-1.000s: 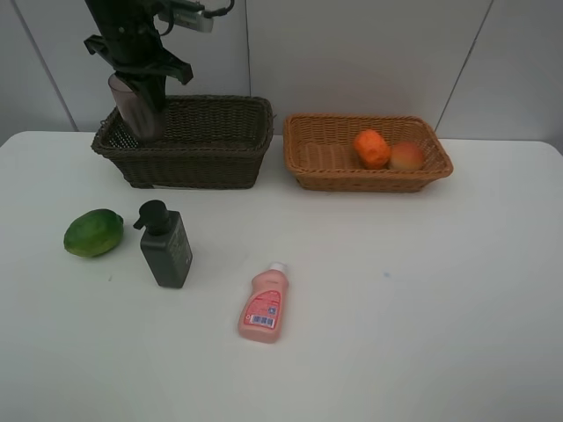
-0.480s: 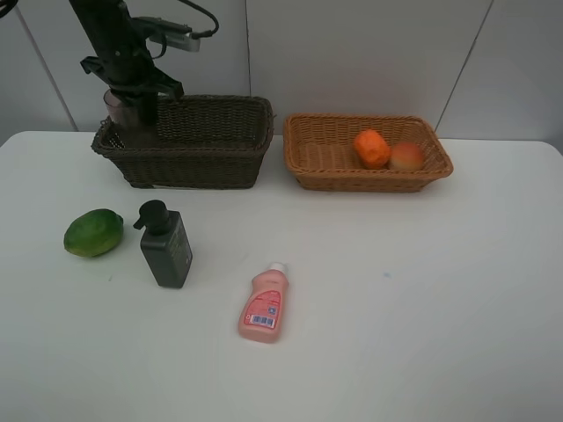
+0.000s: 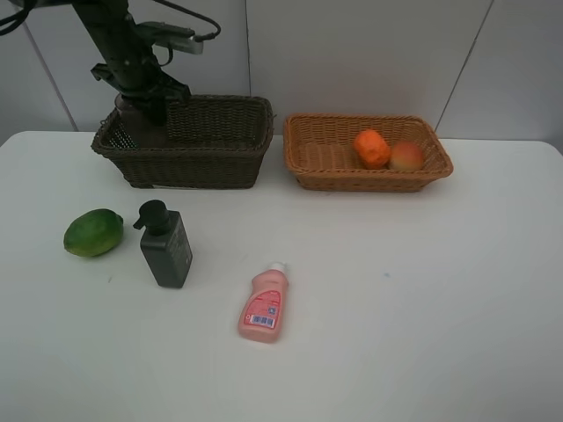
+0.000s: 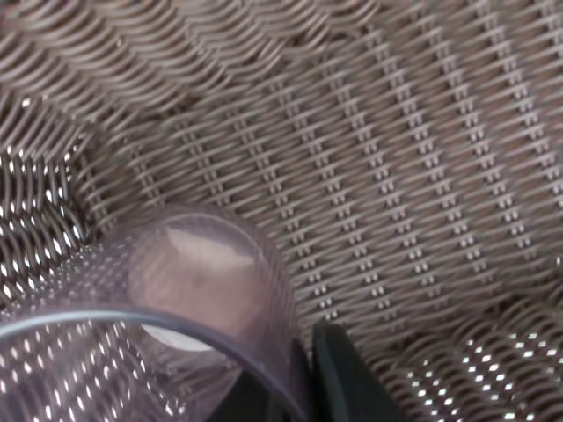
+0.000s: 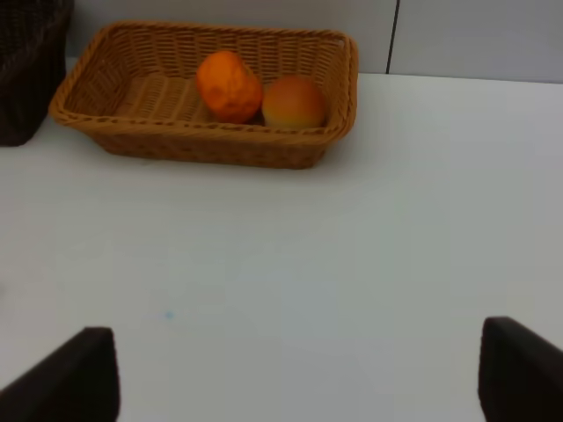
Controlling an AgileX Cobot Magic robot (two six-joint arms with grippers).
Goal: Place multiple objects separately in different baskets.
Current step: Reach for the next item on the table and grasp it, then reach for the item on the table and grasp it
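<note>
We are holding the cup (image 4: 202, 281) by its rim in the closed left gripper (image 4: 303, 387) at the dark basket's (image 3: 211, 149) left end, unsure if it is touching bottom; the orange (image 3: 372, 148) and peach (image 3: 406, 156) are lying in the tan basket (image 3: 352, 176), the green fruit (image 3: 93, 233), pump bottle (image 3: 165, 246) and pink bottle (image 3: 263, 305) are waiting on the desk's (image 3: 422, 290) left half, and the right gripper (image 5: 290, 378) is gaping empty.

left gripper (image 3: 142, 104): down inside the dark basket (image 3: 211, 163), at its left end
mauve cup (image 3: 132, 130): at the gripper's tip, within that basket
light basket (image 3: 369, 180): well right of gripper; holds orange (image 3: 371, 148) and peach (image 3: 405, 156) side by side
pump bottle (image 3: 165, 246): upright, camera-side of gripper
green fruit (image 3: 93, 233): near the pump bottle, on its left
pink bottle (image 3: 263, 306): lying flat, camera-side and right of gripper
</note>
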